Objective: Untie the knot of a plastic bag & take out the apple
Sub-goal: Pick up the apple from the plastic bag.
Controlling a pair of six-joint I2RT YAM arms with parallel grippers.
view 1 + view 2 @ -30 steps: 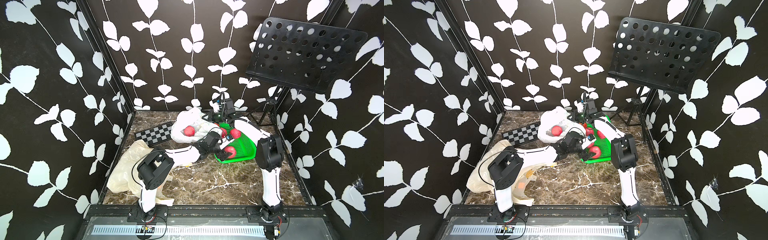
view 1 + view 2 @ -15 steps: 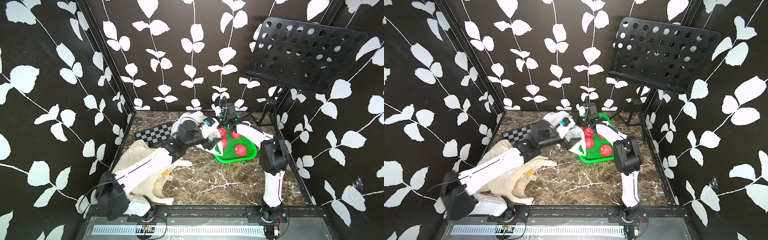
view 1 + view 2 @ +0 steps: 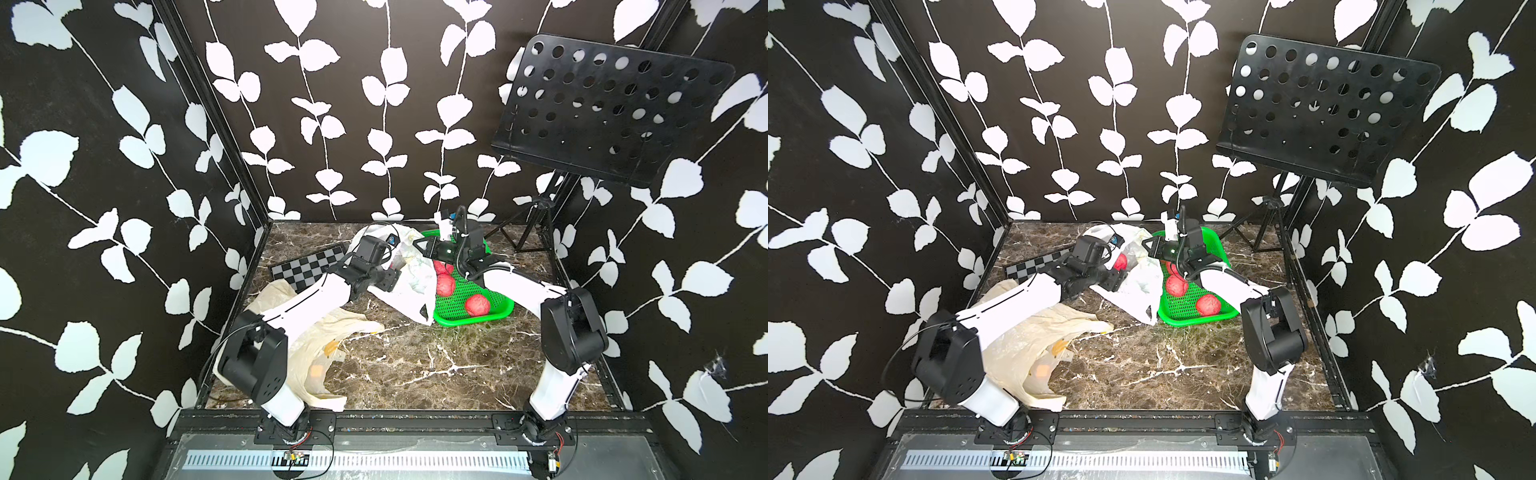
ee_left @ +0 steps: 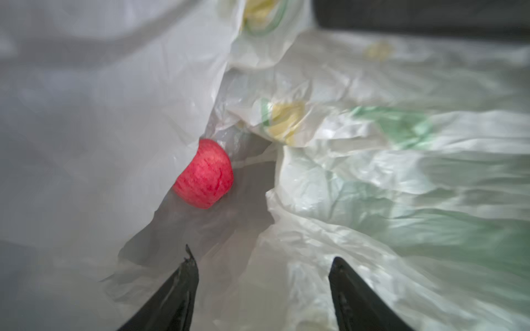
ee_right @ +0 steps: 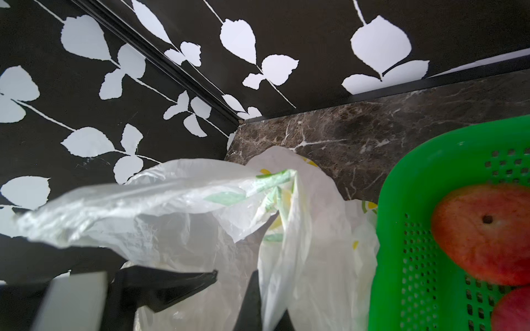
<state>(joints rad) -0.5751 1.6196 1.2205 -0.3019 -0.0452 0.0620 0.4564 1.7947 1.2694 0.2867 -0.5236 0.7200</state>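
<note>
Plastic bag (image 3: 409,286), white with green and yellow print, crumpled at the back of the brown marbled table (image 3: 415,365), up against the green basket (image 3: 498,309) with its loose apples (image 3: 476,304). Black walls (image 3: 374,104) with white leaf vines all round; perforated black music stand (image 3: 611,112) in the far right corner. Checkerboard (image 3: 309,266) and a flattened cream bag (image 3: 328,332) along the left wall.

Clear only in the left wrist view: gaping bag mouth, red apple (image 4: 204,173) inside against the film, left hand (image 4: 262,255) with jaws spread wide, holding nothing, fingertips short of the fruit. Same apple a mere red patch through the film in a top view (image 3: 1120,262).

Clear only in the right wrist view: right hand (image 5: 233,273) with fingers apart, an edge of the bag lying over one of them, film stretched up off the table.
</note>
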